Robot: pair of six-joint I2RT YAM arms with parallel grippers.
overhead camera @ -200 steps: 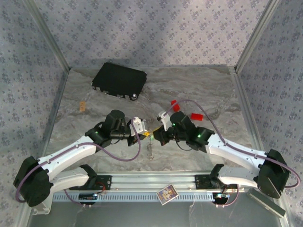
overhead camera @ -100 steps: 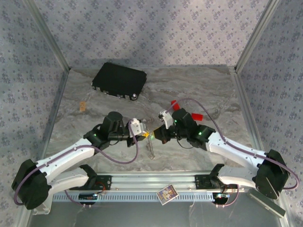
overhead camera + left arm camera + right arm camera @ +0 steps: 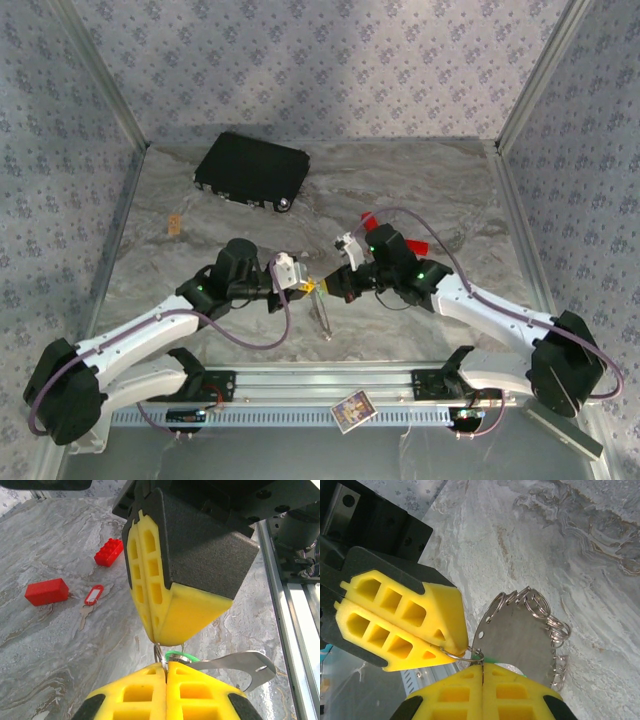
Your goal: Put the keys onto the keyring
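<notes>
The keyring (image 3: 520,640) is a flat silvery oval plate edged with several split rings; in the top view the keyring (image 3: 322,316) hangs below the two grippers. They meet tip to tip over the table's middle. My left gripper (image 3: 166,664) is shut on one split ring, and my right gripper (image 3: 482,665) is shut on the same ring from the other side. The green key (image 3: 180,656) peeks out right at that pinch; which jaws hold it I cannot tell. The red key (image 3: 93,595), with a white label, lies on the table beside two red blocks.
A black case (image 3: 252,170) lies at the back left. Red blocks (image 3: 414,246) sit behind the right arm. A small tan piece (image 3: 176,224) lies at the left. A card (image 3: 352,408) rests on the front rail (image 3: 300,385). Metal frame posts edge the table.
Both grippers stay pinched together. The pair has drifted slightly toward the near edge, and the hanging plate has swung a little to the right.
</notes>
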